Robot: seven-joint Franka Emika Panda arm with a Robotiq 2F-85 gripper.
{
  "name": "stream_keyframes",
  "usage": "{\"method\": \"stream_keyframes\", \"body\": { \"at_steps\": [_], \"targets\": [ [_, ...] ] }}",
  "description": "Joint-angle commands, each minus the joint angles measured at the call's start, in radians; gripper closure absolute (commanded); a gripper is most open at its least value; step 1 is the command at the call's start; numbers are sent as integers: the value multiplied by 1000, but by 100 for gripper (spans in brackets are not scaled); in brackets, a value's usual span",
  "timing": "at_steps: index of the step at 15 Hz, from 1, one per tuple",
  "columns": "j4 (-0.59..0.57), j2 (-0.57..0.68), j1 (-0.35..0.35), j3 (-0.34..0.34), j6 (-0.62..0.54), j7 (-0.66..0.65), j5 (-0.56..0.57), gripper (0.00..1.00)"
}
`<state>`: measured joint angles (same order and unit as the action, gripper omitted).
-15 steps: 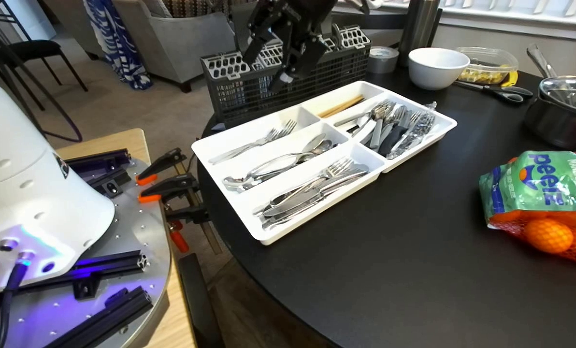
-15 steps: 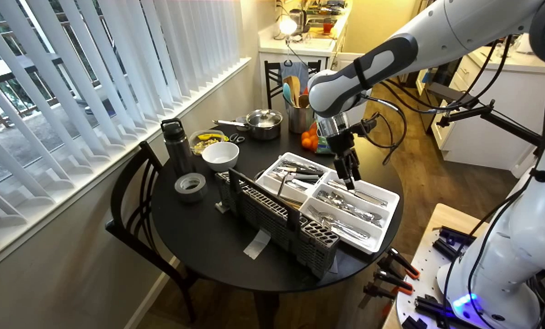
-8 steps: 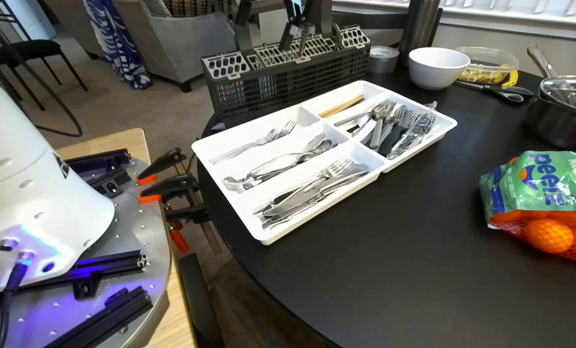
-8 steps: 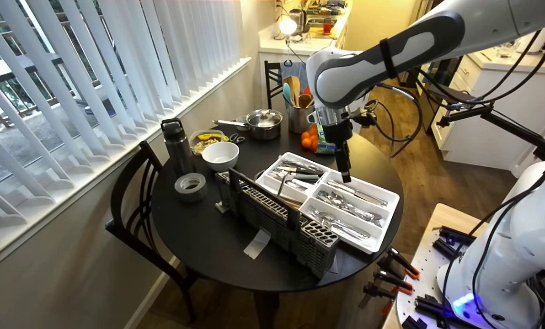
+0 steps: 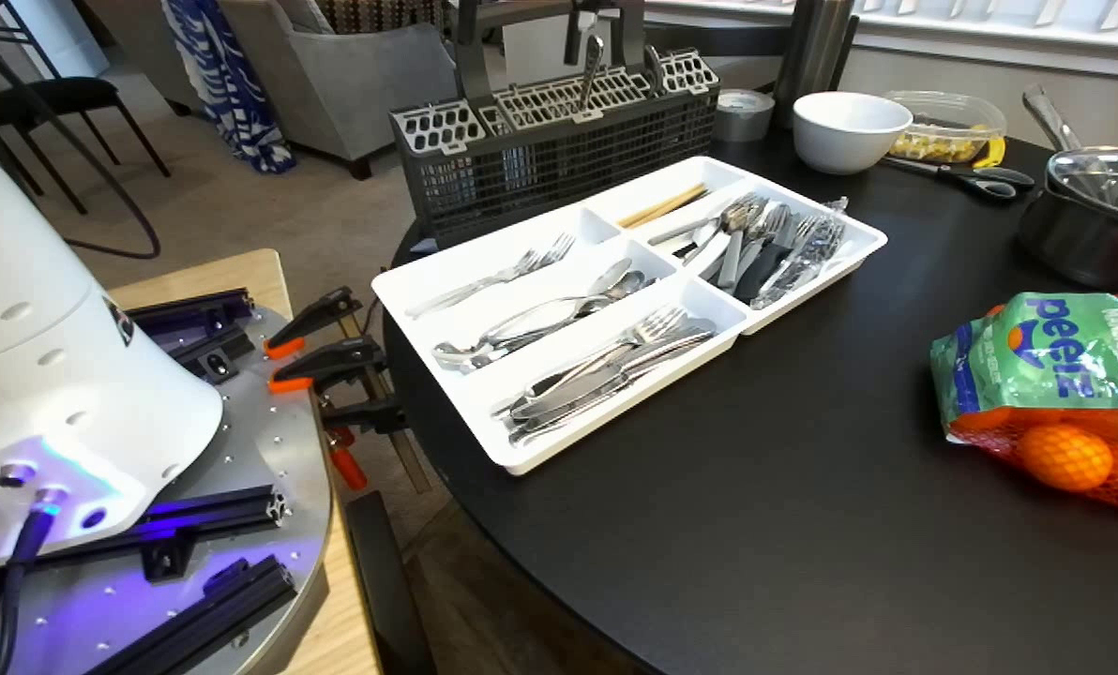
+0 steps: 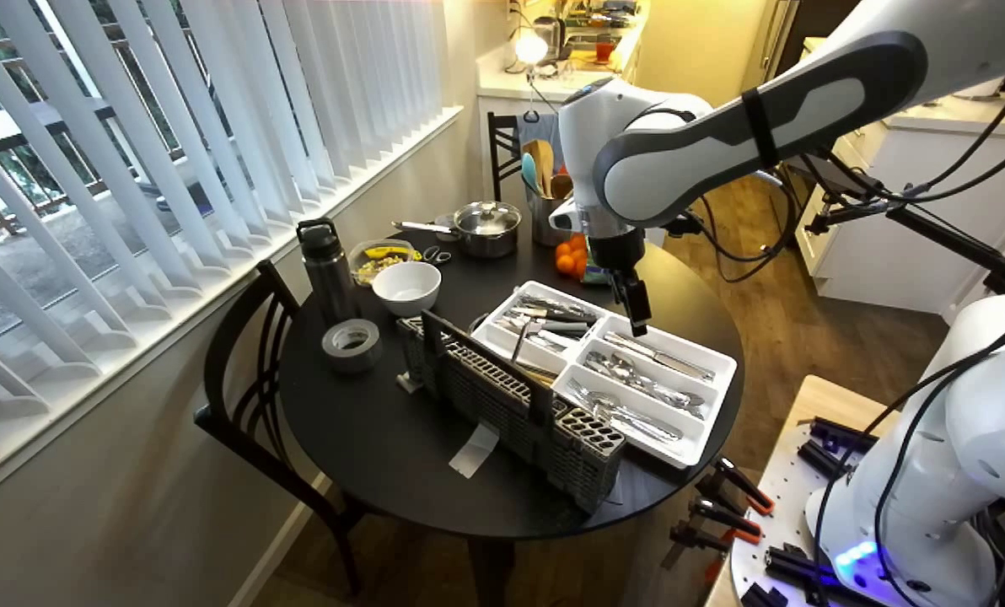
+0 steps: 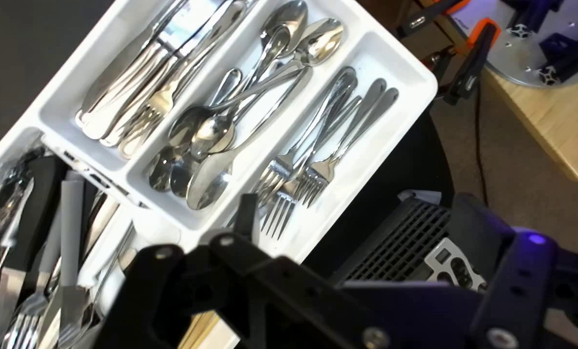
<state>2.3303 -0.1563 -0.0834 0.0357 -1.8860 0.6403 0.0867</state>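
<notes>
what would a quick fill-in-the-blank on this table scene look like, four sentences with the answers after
The gripper above the table is not shut but ____.
In the white tray, the spoons lie in the middle row, between the knives and the ____.
The bag of citrus carries the brand name ____.
The bowl near the roll of tape is ____ in colour.
Missing words: open; forks; peelz; white.
</notes>
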Motion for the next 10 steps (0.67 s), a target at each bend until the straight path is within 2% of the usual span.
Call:
{"method": "stream_keyframes", "body": {
  "at_steps": [1, 5, 8, 9, 10],
  "targets": [
    [29, -31, -34, 35, -80, 33, 96, 0],
    [51, -46, -63, 54, -232, 57, 166, 0],
    [78, -64, -73, 47, -383, 108, 171, 0],
    [24, -13, -69, 57, -299, 55, 158, 0],
    [31, -19, -69, 55, -334, 69, 158, 0]
  ]
}}
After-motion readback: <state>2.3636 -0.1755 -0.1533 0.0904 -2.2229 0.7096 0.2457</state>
